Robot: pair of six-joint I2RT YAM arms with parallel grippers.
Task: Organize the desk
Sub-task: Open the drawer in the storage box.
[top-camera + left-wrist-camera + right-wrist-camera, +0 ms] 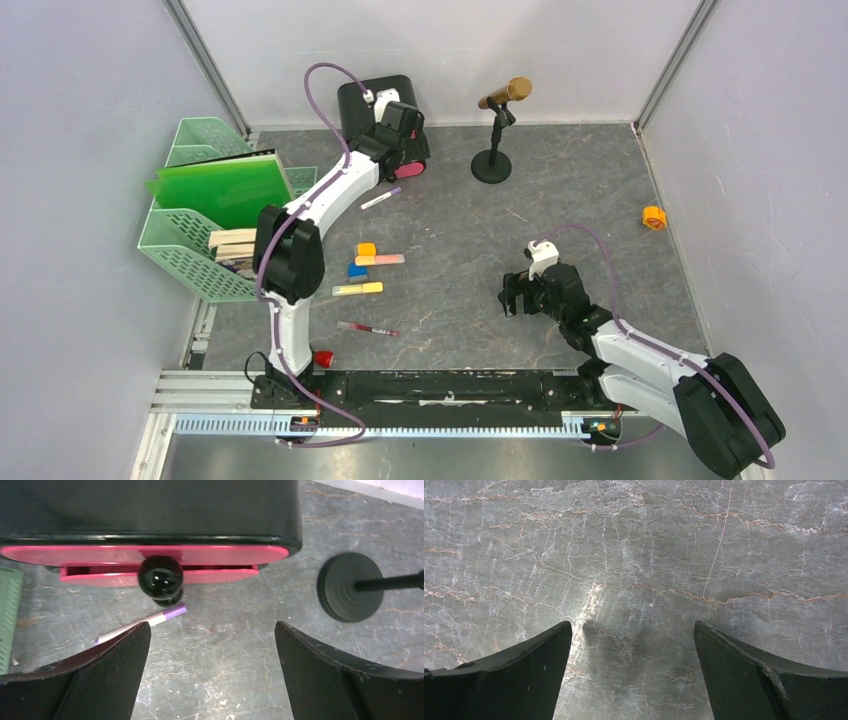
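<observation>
- Pink drawer front [150, 555] faces the left gripper [212, 630], spread wide, empty.
- Marbled desk [634, 540] lies under the right gripper [633, 627], also wide, empty.

Top external: high above the near edge, looking down over the desk [570, 250]. Left wrist — close, low, facing drawer box [150, 510] and stand base [350, 587], both shared with top view. Right wrist — close onto marbled desk.

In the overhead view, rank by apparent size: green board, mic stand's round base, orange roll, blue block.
1. green board
2. round base
3. orange roll and blue block: too alike to rank.
</observation>
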